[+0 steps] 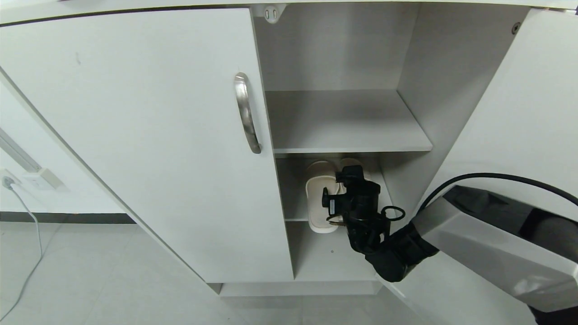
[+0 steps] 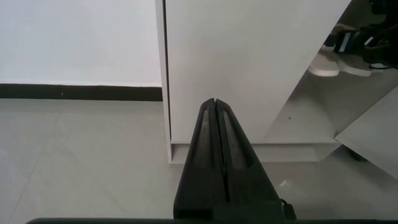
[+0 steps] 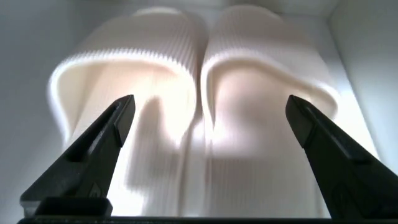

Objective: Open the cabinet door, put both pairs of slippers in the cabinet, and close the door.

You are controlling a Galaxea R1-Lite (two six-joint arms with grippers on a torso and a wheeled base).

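Observation:
The white cabinet [image 1: 135, 135] stands with its right door [image 1: 528, 113] swung open. On its lower shelf lies a pair of cream slippers [image 1: 318, 198], side by side, toes toward the back. My right gripper [image 1: 350, 174] is inside the middle compartment just above their heels. In the right wrist view the slippers [image 3: 205, 112] lie right under the open gripper [image 3: 208, 121], its two dark fingers [image 3: 93, 155] spread wide, one to each side of the pair, not touching it. My left gripper [image 2: 214, 106] hangs low over the floor before the cabinet's left corner, its fingers pressed together, holding nothing.
The left door [image 1: 135, 135] with its metal handle [image 1: 246, 113] stays closed. A bare upper shelf [image 1: 343, 122] sits above the slippers. The wall at left has a socket with a cable [image 1: 18, 198] running down to the tiled floor [image 1: 90, 280].

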